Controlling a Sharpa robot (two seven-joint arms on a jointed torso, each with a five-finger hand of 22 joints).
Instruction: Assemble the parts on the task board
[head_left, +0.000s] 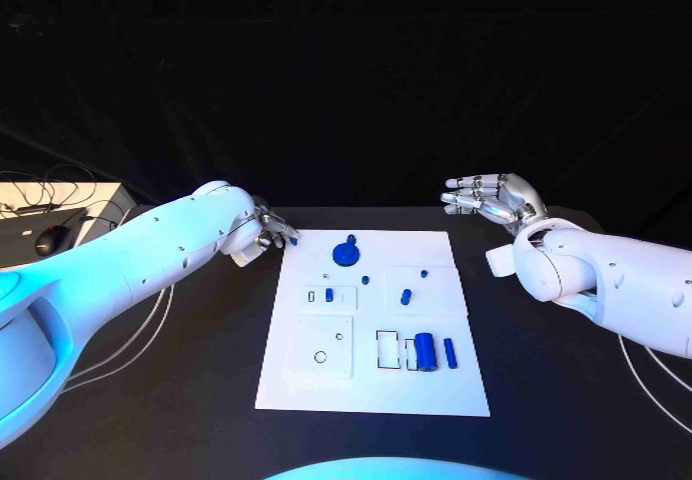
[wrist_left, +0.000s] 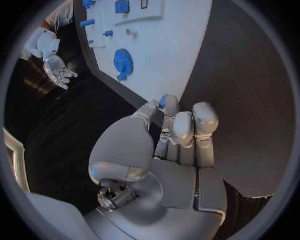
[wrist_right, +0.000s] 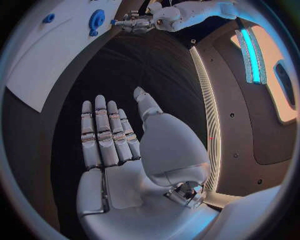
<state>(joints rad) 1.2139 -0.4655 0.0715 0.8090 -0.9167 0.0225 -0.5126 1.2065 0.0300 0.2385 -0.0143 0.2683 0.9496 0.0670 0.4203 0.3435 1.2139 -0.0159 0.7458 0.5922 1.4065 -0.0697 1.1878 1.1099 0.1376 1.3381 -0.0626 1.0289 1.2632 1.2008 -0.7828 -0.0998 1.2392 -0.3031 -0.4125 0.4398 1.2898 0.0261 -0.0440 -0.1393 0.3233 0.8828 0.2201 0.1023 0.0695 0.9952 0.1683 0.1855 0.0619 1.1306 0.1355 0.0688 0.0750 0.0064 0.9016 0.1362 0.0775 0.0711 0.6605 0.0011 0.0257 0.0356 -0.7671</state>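
Head view, for your record: your left hand (head_left: 268, 232) sat at the far left corner of the white board (head_left: 433, 395), fingers curled in. In the left wrist view a small blue piece (wrist_left: 164, 101) showed at the fingertips (wrist_left: 170, 106), pinched between thumb and finger, right at the board's corner. Your right hand (head_left: 495, 199) was off the board's far right corner, well apart from it, above the black table (head_left: 548, 380), palm flat and fingers straight and close together, holding nothing; the right wrist view showed the same. On the board: a blue gear (head_left: 346, 253) near the far edge; small blue pegs in the middle row, one (head_left: 329, 295) left, one (head_left: 407, 296) right; a blue cylinder (head_left: 424, 351) nearer you, with a thin blue bar (head_left: 450, 353) just beside it.
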